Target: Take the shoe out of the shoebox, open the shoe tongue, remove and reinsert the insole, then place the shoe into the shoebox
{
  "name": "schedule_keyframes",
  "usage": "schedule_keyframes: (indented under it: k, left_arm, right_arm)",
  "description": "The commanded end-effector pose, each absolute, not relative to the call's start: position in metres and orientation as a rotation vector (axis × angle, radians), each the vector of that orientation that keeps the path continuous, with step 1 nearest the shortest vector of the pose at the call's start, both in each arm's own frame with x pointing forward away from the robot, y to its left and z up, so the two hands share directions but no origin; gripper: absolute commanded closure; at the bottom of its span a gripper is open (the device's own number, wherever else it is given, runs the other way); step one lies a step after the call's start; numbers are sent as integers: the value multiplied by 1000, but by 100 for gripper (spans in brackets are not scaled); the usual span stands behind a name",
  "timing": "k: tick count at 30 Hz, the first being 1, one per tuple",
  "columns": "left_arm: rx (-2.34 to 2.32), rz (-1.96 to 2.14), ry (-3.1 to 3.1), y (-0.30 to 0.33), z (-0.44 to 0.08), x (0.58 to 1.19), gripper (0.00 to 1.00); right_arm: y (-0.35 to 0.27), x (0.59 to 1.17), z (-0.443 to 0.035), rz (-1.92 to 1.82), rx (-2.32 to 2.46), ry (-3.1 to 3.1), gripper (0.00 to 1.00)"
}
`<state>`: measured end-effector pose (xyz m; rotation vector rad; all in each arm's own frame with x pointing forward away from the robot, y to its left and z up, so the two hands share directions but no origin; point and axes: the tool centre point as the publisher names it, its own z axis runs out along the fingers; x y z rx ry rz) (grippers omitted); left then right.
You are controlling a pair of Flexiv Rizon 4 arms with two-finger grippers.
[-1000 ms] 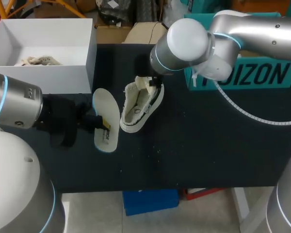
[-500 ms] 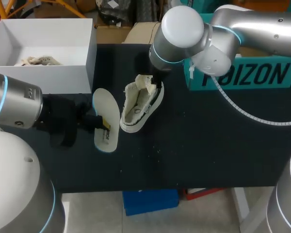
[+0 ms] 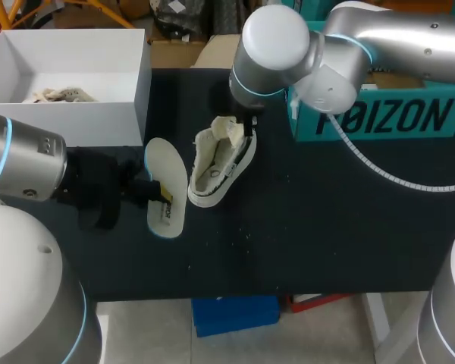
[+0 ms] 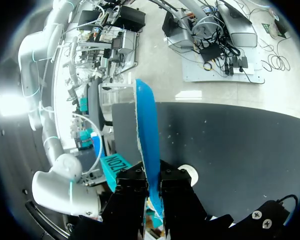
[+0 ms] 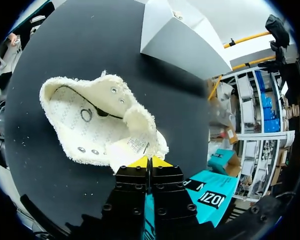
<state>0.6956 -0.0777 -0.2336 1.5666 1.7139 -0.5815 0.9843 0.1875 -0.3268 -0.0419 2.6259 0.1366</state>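
left fingers (image 4: 129,186) clamp insole (image 3: 167,171) | right fingers (image 5: 135,172) pinch tongue (image 5: 124,152) | shoe (image 3: 216,167) on table (image 3: 326,227)

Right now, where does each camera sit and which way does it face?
Head: above and behind, looking down on the table; left arm and right arm show.
Left wrist: on the left arm, along the left gripper clamping the insole.
Right wrist: on the right arm, over the right gripper pinching the shoe tongue.
Shared: head and right wrist show the shoe.
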Motion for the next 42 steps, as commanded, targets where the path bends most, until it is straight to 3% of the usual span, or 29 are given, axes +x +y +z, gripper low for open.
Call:
schedule_keyframes:
  k: [1, 16, 19, 20, 21, 42]
  left_arm:
    - [1568, -579, 1712, -77, -234, 695, 100]
    - [1568, -579, 1712, -77, -234, 695, 100]
    - [1568, -579, 1712, -77, -234, 695, 100]
    - [1568, -579, 1712, -77, -234, 695, 100]
    - [1568, -579, 1712, -77, -234, 695, 100]
    - [1568, -579, 1712, -77, -234, 695, 100]
  right_arm:
    - [191, 989, -321, 113, -45, 2617, 100]
    - [189, 999, -305, 104, -52, 2575, 100]
    - [184, 993, -297, 155, 30, 2549, 74]
    - [183, 991, -295, 164, 49, 2547, 57]
    - [182, 988, -293, 176, 72, 2539, 0]
    - [187, 960, -297, 313, 407, 2544, 0]
